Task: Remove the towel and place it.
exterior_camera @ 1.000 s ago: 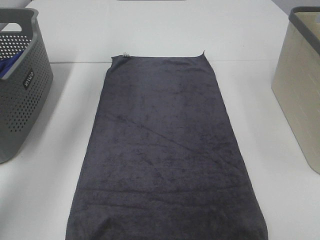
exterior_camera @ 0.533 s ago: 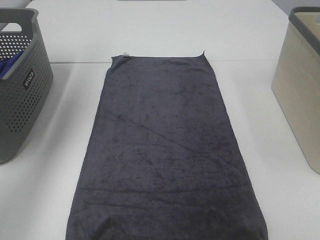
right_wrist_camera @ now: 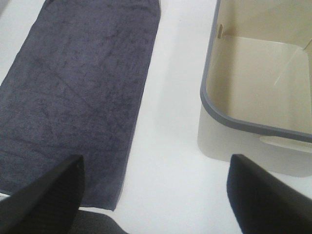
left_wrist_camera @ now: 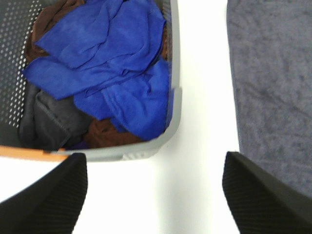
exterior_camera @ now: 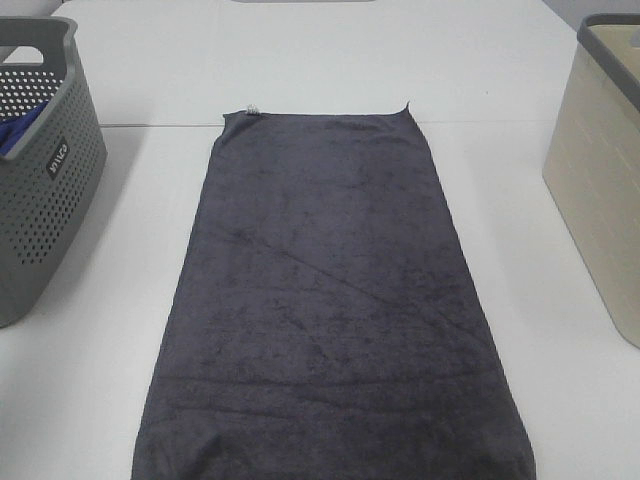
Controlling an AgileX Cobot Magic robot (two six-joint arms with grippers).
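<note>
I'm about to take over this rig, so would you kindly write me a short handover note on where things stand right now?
Left hand: open, empty, above the table between the grey basket and the towel.
Right hand: open, empty, between the towel and the beige bin.
Towel: spread flat on the table, white tag at a far corner.
Grey basket holds a blue cloth and other laundry; the bin looks empty.
Done: the towel is out and laid flat.
Left: nothing obvious.

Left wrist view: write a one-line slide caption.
Open fingers above white table, between cloth-filled grey basket and flat charcoal towel.
</note>
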